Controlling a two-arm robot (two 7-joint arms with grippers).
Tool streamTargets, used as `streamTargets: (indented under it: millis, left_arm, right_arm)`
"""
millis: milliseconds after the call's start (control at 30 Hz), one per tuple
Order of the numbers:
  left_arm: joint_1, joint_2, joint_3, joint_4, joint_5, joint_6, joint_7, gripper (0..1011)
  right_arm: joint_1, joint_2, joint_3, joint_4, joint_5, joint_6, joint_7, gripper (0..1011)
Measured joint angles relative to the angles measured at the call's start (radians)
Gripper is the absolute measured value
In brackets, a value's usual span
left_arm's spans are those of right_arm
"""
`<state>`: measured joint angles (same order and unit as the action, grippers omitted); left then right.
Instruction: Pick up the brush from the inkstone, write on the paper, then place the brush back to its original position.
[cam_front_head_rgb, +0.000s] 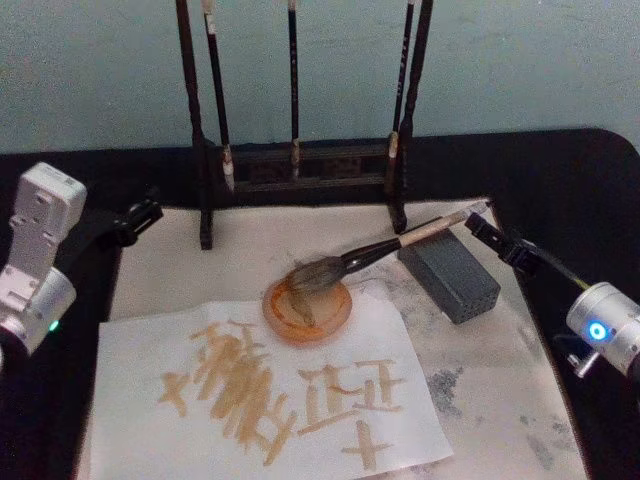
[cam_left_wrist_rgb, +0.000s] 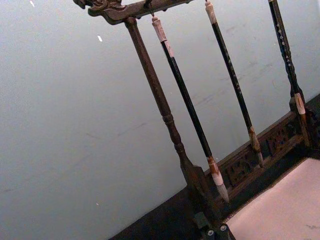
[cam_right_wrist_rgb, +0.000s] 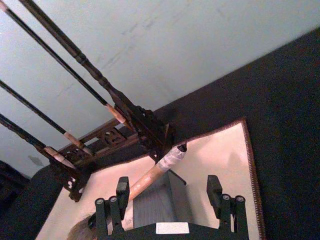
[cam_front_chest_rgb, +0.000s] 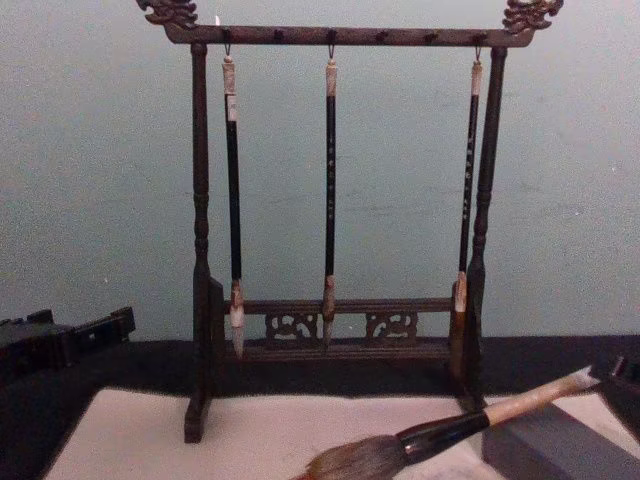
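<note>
The brush rack (cam_front_head_rgb: 300, 165) loses its top bar past the head view's upper edge, and the paper (cam_front_head_rgb: 270, 400) runs off the bottom. In the chest view the brush (cam_front_chest_rgb: 440, 435) has its bristle tip cut off below (the inkstone (cam_front_chest_rgb: 560, 445) likewise).

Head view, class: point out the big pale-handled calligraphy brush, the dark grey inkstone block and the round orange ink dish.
Pale-handled calligraphy brush (cam_front_head_rgb: 400, 244), head view, handle.
Dark grey inkstone block (cam_front_head_rgb: 455, 280), head view, top.
Round orange ink dish (cam_front_head_rgb: 335, 315), head view, rim.
</note>
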<state>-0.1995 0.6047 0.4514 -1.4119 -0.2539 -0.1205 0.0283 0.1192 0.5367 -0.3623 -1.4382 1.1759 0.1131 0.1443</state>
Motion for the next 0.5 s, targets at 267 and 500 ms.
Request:
streamTargets:
  millis: [267, 500]
  left_arm:
    - [0.0, 0.0, 0.0, 0.0, 0.0, 0.0, 0.0, 1002]
    - [0.0, 0.0, 0.0, 0.0, 0.0, 0.0, 0.0, 1002]
  right_arm:
    - [-0.081, 0.033, 0.024, -0.104, -0.084, -0.062, -0.033, 1002]
    - [-0.11, 0.047, 0.021, -0.147, -0.158, -0.1, -0.062, 1001]
